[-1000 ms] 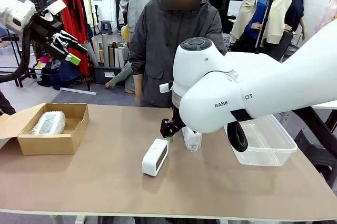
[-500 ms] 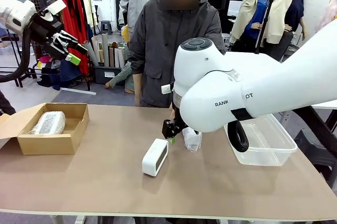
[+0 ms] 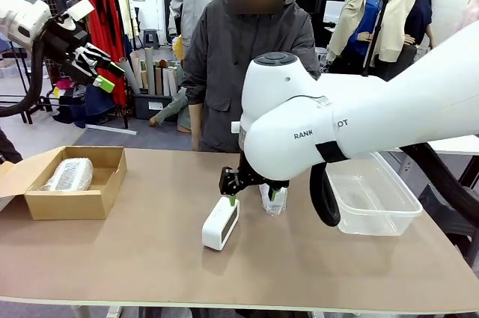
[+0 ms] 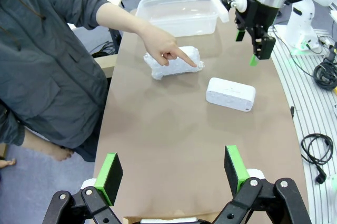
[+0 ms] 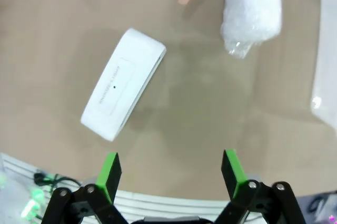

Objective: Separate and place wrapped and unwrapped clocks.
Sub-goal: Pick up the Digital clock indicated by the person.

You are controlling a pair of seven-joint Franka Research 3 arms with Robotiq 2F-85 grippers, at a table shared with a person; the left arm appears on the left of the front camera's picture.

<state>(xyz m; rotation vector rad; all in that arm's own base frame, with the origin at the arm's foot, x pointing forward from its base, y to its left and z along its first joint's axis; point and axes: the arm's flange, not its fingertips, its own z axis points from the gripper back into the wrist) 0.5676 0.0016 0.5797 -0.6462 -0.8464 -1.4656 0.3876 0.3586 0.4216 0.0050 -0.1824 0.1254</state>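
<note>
Our right gripper (image 5: 168,168) hovers, jaws apart, close over the bare clock (image 5: 124,84) lying on the tabletop (image 3: 112,258) near the wrapped clock (image 5: 251,8). We judge it light, rigid and slick: pinch across its long flat faces, mid-length. Left gripper (image 4: 171,168) also spread.

The bare clock (image 3: 221,222) is smooth, matt white plastic. The wrapped clock (image 4: 174,63) has crinkly, shiny clear film around it. The box (image 3: 71,204) is dull brown cardboard, the tub (image 3: 383,224) glossy clear plastic, the tabletop (image 3: 135,258) smooth and matt.
</note>
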